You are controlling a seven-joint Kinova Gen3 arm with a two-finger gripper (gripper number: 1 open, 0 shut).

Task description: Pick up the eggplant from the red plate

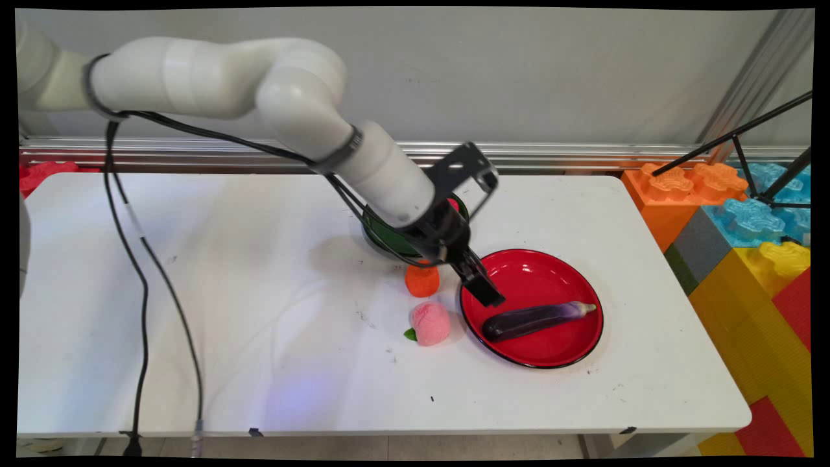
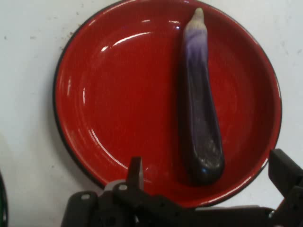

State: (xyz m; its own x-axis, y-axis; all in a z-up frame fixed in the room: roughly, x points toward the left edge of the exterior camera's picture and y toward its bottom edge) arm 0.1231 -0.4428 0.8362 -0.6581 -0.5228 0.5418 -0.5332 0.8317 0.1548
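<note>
While the hand (image 2: pixel 208 179) hovered with fingers spread and empty over the red plate (image 1: pixel 551 353), the purple eggplant (image 2: pixel 201 109) lay just ahead between them.

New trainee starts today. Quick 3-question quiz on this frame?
1. True or false: the eggplant lies on the red plate.
2. Which thing sits nearest the plate's left rim: A) pink peach B) orange toy C) green bowl?
3. Fill in: the gripper hangs over the plate with its fingers ____.

Key: 1 true. 2 A. 3 open, with nothing between them.
</note>
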